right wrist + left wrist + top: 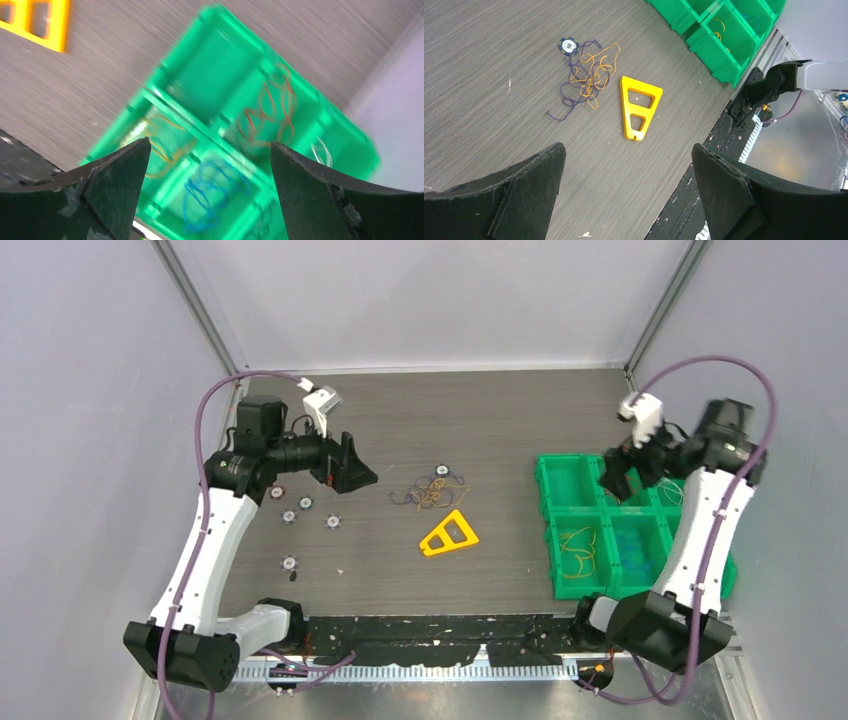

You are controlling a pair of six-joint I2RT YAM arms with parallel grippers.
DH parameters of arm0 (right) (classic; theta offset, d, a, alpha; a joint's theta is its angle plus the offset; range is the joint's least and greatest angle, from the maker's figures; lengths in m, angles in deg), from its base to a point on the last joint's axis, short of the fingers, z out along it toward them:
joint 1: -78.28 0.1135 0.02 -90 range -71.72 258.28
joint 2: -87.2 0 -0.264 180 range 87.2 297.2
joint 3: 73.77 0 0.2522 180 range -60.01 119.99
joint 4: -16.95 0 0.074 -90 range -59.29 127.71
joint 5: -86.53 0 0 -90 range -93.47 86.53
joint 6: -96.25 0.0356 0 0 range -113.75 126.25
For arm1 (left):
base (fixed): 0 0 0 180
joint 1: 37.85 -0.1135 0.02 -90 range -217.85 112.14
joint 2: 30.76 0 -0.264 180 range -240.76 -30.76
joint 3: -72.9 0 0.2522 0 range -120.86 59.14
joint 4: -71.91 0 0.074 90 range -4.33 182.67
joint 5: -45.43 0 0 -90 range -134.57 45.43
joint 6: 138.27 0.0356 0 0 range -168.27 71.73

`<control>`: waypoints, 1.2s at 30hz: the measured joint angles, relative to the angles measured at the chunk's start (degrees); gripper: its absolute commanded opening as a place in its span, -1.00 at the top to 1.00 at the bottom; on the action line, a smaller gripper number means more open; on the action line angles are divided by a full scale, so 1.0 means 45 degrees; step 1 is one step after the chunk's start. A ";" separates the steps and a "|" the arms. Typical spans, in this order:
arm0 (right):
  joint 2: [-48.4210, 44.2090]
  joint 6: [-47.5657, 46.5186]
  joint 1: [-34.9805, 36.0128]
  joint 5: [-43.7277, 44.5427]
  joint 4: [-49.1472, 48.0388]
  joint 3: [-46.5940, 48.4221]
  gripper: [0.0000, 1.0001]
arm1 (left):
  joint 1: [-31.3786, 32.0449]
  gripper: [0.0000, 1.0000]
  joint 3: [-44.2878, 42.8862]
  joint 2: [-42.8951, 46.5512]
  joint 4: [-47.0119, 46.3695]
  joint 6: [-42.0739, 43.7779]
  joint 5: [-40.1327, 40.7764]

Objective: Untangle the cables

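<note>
Judging by the strands [212, 192] sorted in the green bins [545, 525] under our empty, open right hand [210, 142], we reckon only the purple-and-orange cables [586, 80] knotted on the tabletop [499, 125] near our open left hand [628, 146] remain

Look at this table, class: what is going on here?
A robot is untangling cables: a purple-and-orange tangle lies on the table, not yet separated. The right pincer hangs open and empty over the green bins, where sorted strands lie in separate compartments. The left pincer is open above the table.
</note>
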 measured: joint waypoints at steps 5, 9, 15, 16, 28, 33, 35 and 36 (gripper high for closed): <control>0.0461 0.4250 0.5532 0.0325 -0.2069 0.0151 -0.96 | 0.0000 -0.99 0.0277 -0.0398 -0.0058 -0.0005 0.0296; 0.2234 0.6951 0.9700 0.1083 -0.4240 0.0189 -0.97 | 0.0000 -0.99 0.0850 -0.0646 -0.0107 -0.0015 0.0393; 0.6319 0.9194 1.2954 0.1797 -0.6562 0.0806 -0.89 | 0.0000 -0.99 0.1768 -0.0724 -0.0486 -0.0243 0.0311; 0.6810 0.9437 1.3153 0.1797 -0.6781 0.0937 -0.88 | 0.0005 -0.99 0.1860 -0.0763 -0.0573 -0.0325 0.0257; 1.0788 1.1837 1.4027 0.1035 -0.8811 0.2492 0.09 | -0.0015 -0.97 0.2409 -0.1438 -0.1671 -0.0981 -0.0034; 1.0841 1.2167 1.4056 0.0219 -0.8879 0.2492 -0.04 | -0.0121 -0.96 0.2409 -0.1535 -0.1831 -0.1005 -0.0034; 1.0836 1.2250 1.4086 -0.0155 -0.8825 0.2467 -0.25 | -0.0165 -0.96 0.2409 -0.1608 -0.1860 -0.1044 -0.0034; 1.0812 1.2279 1.4110 -0.0291 -0.8791 0.2429 -0.27 | -0.0199 -0.96 0.2409 -0.1647 -0.1875 -0.1073 -0.0029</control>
